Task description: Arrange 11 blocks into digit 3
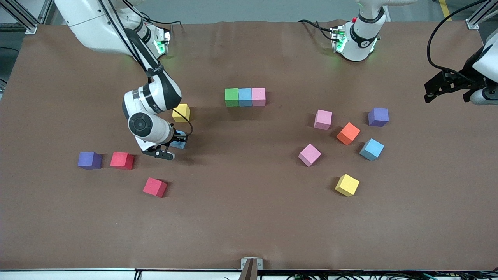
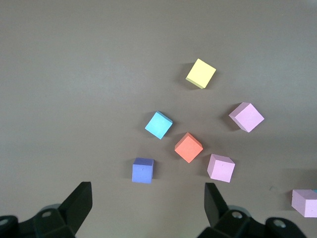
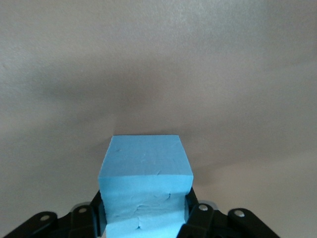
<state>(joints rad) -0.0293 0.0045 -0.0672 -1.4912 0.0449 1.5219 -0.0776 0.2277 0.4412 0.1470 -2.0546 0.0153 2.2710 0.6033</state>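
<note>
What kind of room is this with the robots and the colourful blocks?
Probably a robot lab or workshop. Two white robot arms are bolted to a brown-covered table, small foam blocks lie scattered on it, and metal frame rails and cables run round the edges.

blocks [image 1: 245, 97]: matt foam, finely pitted. bench [image 1: 249, 225]: matt brown covering, faintly creased. right claw [image 3: 143, 218]: matt black plastic.

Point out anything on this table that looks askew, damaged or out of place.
The light blue block between the right gripper's fingers has a creased, dented face. Two purple cubes sit among the loose blocks, and several loose blocks near the left arm's end lie turned at angles, unlike the straight green-blue-pink row.
</note>
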